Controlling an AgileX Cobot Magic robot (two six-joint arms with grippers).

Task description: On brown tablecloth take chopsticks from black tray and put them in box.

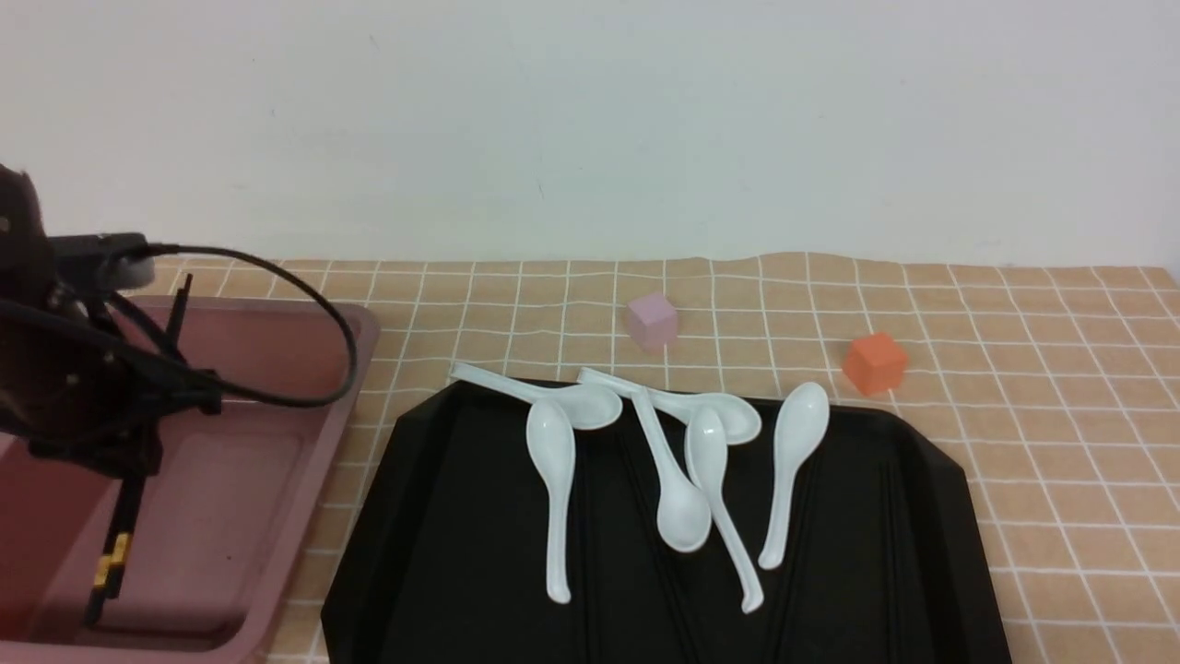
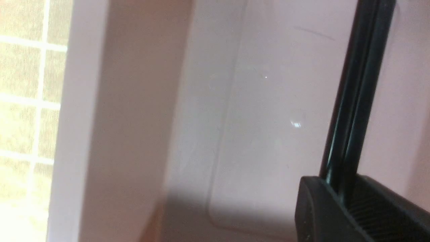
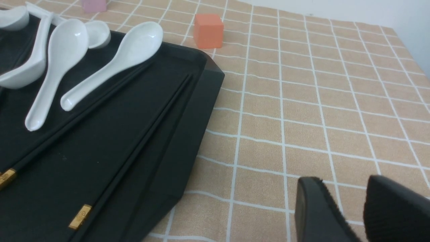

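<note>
Left gripper (image 1: 138, 443), closest to where I stand, is clamped on a pair of black chopsticks (image 1: 112, 558). They are held nearly level with their gold-banded ends toward me, inside the pink box (image 1: 343, 406) beneath it. Off to that gripper's right lies the black tray (image 1: 442, 535), carrying white spoons (image 1: 553, 480) and several spare chopsticks (image 3: 79, 216). The right gripper (image 3: 346, 191) hovers over the brown tablecloth (image 3: 302, 101) just beside the tray, jaws slightly apart, holding nothing.
</note>
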